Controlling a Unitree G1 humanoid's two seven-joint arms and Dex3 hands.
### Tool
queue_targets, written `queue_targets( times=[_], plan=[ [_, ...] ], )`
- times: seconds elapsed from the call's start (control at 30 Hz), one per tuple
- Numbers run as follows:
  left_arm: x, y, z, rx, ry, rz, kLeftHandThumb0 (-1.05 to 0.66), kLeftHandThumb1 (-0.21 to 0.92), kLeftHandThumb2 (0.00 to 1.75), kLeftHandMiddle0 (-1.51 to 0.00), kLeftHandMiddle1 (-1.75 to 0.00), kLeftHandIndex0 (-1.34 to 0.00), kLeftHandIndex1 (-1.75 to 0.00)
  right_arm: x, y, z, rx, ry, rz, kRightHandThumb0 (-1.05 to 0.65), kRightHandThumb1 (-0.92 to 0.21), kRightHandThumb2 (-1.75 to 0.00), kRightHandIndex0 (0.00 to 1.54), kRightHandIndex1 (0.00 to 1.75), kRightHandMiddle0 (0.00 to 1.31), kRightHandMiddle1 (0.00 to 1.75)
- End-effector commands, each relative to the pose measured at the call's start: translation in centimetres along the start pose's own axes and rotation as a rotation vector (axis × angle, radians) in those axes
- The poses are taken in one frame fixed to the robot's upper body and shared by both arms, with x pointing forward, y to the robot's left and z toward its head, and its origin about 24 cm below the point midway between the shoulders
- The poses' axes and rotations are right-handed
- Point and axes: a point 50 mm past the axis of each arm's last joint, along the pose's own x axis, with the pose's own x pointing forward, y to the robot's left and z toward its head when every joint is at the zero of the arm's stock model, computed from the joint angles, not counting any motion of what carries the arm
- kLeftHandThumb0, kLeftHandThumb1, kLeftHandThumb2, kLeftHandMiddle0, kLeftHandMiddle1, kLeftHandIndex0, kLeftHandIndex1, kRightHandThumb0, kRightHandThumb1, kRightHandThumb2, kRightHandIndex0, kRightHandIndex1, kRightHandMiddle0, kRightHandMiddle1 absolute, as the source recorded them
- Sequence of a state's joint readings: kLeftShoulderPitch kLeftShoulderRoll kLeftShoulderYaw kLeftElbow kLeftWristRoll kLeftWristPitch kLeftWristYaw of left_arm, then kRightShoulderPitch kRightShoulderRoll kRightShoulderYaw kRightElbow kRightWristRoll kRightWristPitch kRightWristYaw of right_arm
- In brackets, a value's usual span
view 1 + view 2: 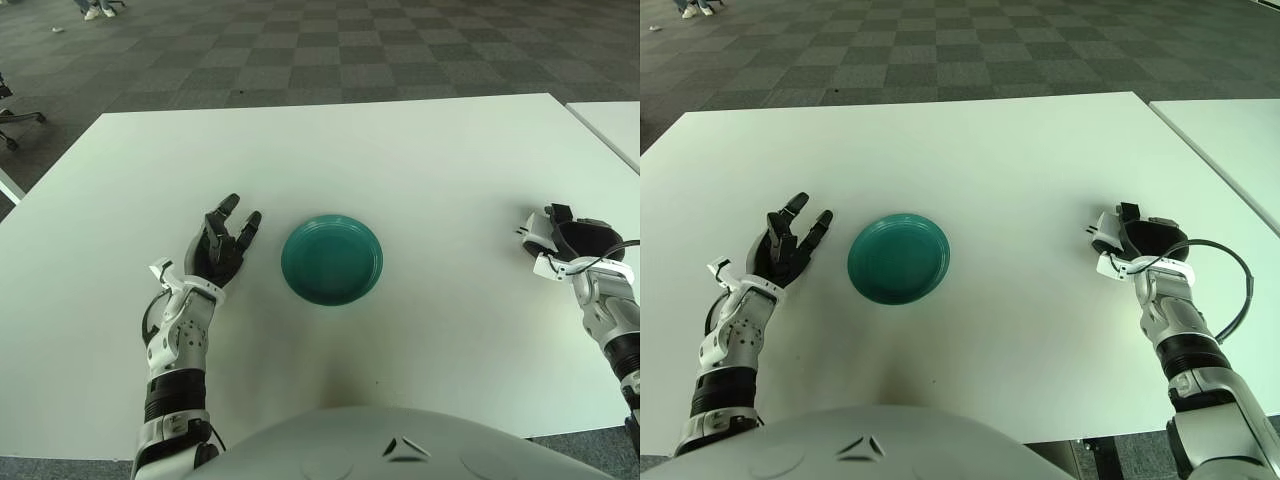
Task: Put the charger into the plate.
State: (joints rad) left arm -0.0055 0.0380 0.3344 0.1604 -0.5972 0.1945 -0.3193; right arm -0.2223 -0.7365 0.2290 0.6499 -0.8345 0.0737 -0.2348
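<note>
A teal plate [331, 259] sits near the middle of the white table [400, 150], with nothing in it. At the right side my right hand [570, 240] is open around a white charger [535, 229], whose prongs point left; the charger is resting on the table and sits far right of the plate. My left hand [224, 240] shows just left of the plate, fingers spread and holding nothing.
A second white table [612, 120] stands at the far right, separated by a narrow gap. Grey chequered carpet lies beyond the far edge. A chair base [12, 115] shows at the far left.
</note>
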Motion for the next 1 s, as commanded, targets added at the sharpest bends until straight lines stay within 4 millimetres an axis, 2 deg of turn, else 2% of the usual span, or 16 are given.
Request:
queue_targets(
  times=[0.0, 0.13, 0.27, 0.43, 0.5, 0.63, 0.87, 0.97],
  plan=[
    [-0.8, 1.0, -1.0, 0.015, 0.062, 0.042, -0.77, 0.92, 0.88, -0.43, -0.01, 0.00, -0.79, -0.9, 2.9, 1.0, 0.023, -0.022, 0.109, -0.95, -0.92, -0.78, 0.41, 0.02, 0.00, 0.58],
    [-0.9, 1.0, -1.0, 0.023, 0.060, 0.035, -0.78, 0.92, 0.88, -0.42, 0.00, 0.00, -0.79, -0.9, 3.6, 1.2, 0.029, -0.025, 0.142, -0.95, -0.92, -0.77, 0.41, 0.01, 0.00, 0.57],
    [-1.0, 0.8, -1.1, 0.032, 0.055, 0.031, -0.78, 0.92, 0.89, -0.43, 0.00, 0.00, -0.79, -1.2, 5.2, 1.3, 0.040, -0.028, 0.204, -0.96, -0.92, -0.76, 0.40, 0.01, 0.00, 0.57],
    [-1.1, 0.8, -1.0, 0.035, 0.053, 0.031, -0.78, 0.92, 0.90, -0.43, -0.01, 0.00, -0.79, -1.5, 5.8, 1.5, 0.063, -0.036, 0.242, -0.97, -0.92, -0.75, 0.39, 0.00, 0.00, 0.60],
    [-1.2, 0.8, -1.0, 0.035, 0.053, 0.031, -0.78, 0.92, 0.90, -0.43, -0.01, 0.00, -0.80, -2.0, 6.8, 1.5, 0.098, -0.033, 0.279, -0.97, -0.92, -0.74, 0.39, 0.00, 0.00, 0.61],
    [-1.3, 0.8, -0.9, 0.035, 0.052, 0.031, -0.78, 0.92, 0.90, -0.43, -0.01, 0.00, -0.80, -3.0, 8.5, 1.3, 0.160, -0.006, 0.342, -0.97, -0.92, -0.72, 0.42, 0.02, 0.00, 0.68],
    [-1.4, 0.8, -0.9, 0.036, 0.052, 0.031, -0.78, 0.92, 0.90, -0.43, -0.01, 0.00, -0.80, -3.7, 9.1, 0.9, 0.221, 0.006, 0.356, -0.98, -0.92, -0.71, 0.46, 0.05, 0.00, 0.85],
    [-1.4, 0.8, -0.8, 0.036, 0.051, 0.031, -0.78, 0.92, 0.90, -0.43, -0.01, 0.00, -0.80, -4.3, 9.5, 0.6, 0.275, 0.036, 0.379, -0.98, -0.92, -0.69, 0.49, 0.08, 0.00, 0.97]
  ],
)
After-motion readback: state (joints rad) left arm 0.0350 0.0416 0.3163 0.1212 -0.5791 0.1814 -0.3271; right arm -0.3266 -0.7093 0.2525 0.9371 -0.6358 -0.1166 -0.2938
